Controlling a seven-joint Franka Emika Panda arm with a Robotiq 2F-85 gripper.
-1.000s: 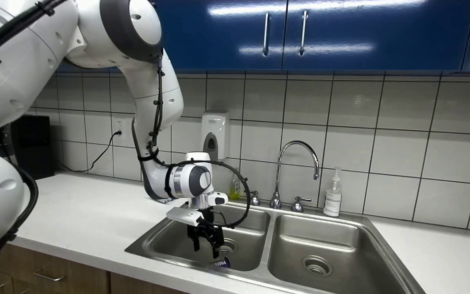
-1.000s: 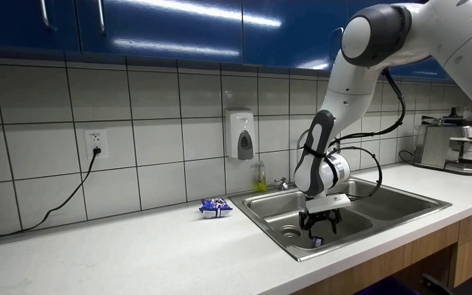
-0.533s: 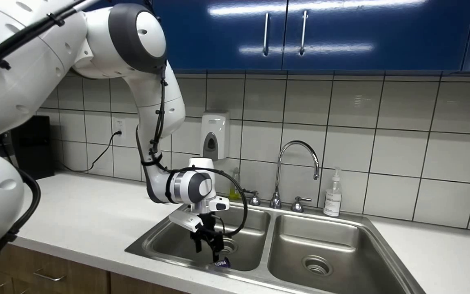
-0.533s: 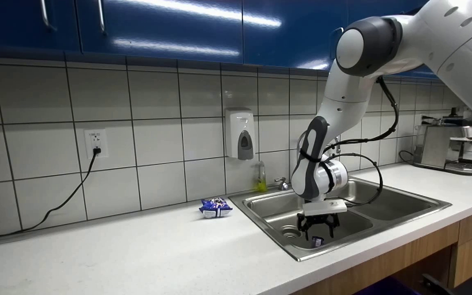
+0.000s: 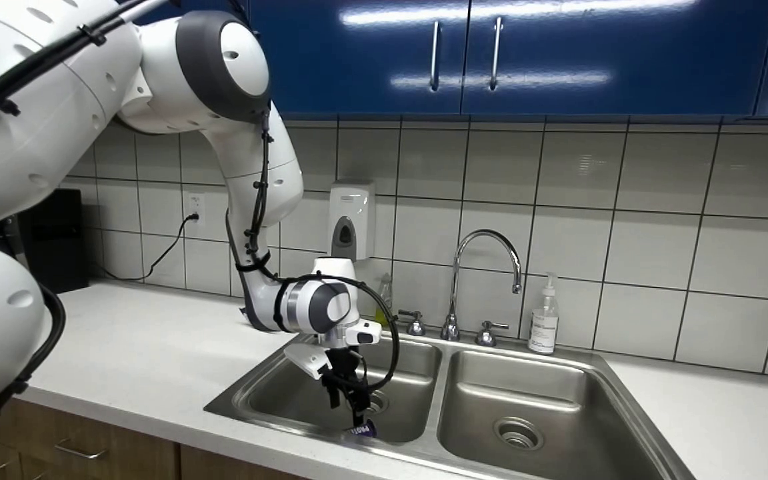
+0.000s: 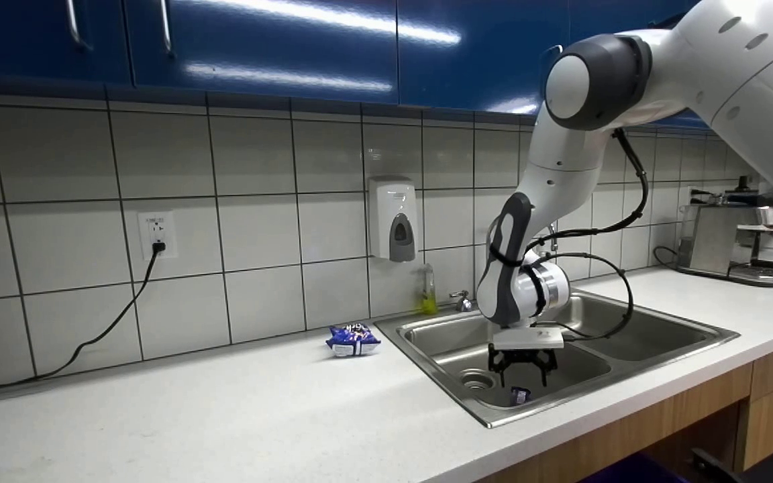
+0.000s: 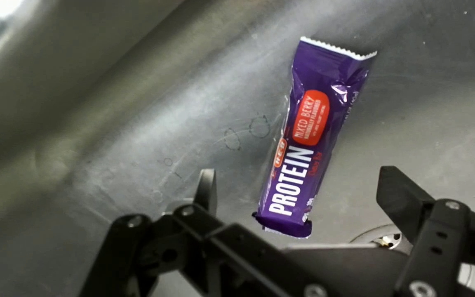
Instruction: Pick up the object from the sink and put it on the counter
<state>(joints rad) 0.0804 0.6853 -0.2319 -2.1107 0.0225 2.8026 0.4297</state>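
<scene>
A purple protein bar [image 7: 311, 136] lies in the sink basin, at a slant in the wrist view. Its near end lies between my fingers as seen there. It also shows small in both exterior views [image 5: 363, 429] [image 6: 520, 395]. My gripper [image 7: 301, 192] is open and empty, one finger to each side of the bar's near end, touching neither side. In both exterior views the gripper [image 5: 347, 413] [image 6: 524, 383] hangs pointing down inside the basin, just above the bar. The sink [image 5: 439, 407] is steel with two basins. The white counter [image 6: 225, 402] surrounds it.
A blue snack bag [image 6: 353, 340] stands on the counter beside the sink. Behind the sink are a faucet [image 5: 454, 287], handles, a pump bottle [image 5: 544, 320] and a yellow-green soap bottle [image 6: 429, 295]. The sloping basin wall [image 7: 97, 82] is close in the wrist view.
My gripper has hardly moved, only turned a little, so its fingers are more level in an exterior view. The bar has not moved.
</scene>
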